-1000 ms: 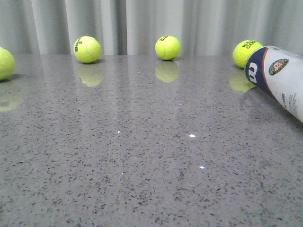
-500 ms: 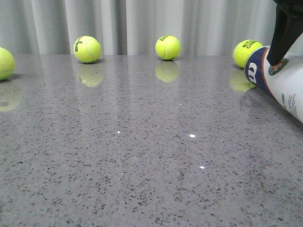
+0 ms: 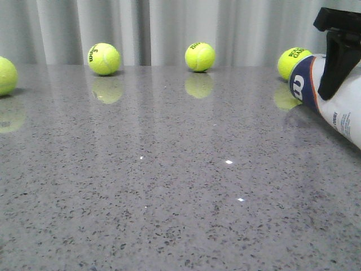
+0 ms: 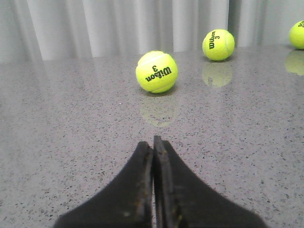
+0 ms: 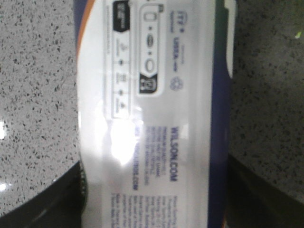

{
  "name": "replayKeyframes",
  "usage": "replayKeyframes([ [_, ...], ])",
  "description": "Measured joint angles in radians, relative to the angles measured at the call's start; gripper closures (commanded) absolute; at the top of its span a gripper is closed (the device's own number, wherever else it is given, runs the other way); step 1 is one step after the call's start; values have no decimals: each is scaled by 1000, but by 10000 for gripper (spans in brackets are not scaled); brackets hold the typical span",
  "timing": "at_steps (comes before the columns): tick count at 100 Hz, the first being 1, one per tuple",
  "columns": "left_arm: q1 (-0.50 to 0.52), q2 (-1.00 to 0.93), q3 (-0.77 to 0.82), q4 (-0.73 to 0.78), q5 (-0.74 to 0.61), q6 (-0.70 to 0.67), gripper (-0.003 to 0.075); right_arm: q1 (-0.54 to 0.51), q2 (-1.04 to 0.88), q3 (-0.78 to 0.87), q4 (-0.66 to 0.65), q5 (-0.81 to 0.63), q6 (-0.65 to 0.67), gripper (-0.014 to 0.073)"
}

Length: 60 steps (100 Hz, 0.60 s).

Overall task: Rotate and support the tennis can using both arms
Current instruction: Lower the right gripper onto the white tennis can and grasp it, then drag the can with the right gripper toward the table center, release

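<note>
Item: tennis can, lying on its side at the right edge of the grey table, navy end toward the centre, long axis running back-left to front-right out of the front view. Right gripper: you have it directly over the can, a dark finger on either side of the white body, closed against the can. Left gripper: fingers pressed together, holding nothing, low over bare table facing a tennis ball, well apart from the can. Your right arm is clearly the nearer.
</note>
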Motion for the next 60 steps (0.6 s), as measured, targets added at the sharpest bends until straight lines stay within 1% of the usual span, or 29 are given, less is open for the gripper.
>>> replayKeyframes([
  [17,0,0,0,0,0,0,741,68,0,-95,-60,65,-30,295],
  [23,0,0,0,0,0,0,741,101,2,-138,-78,89,-63,295],
  [31,0,0,0,0,0,0,741,153,17,-205,-90,113,-140,292],
  [45,0,0,0,0,0,0,741,248,64,-295,-93,146,-352,277],
  [60,0,0,0,0,0,0,741,343,119,-345,-93,146,-634,260],
])
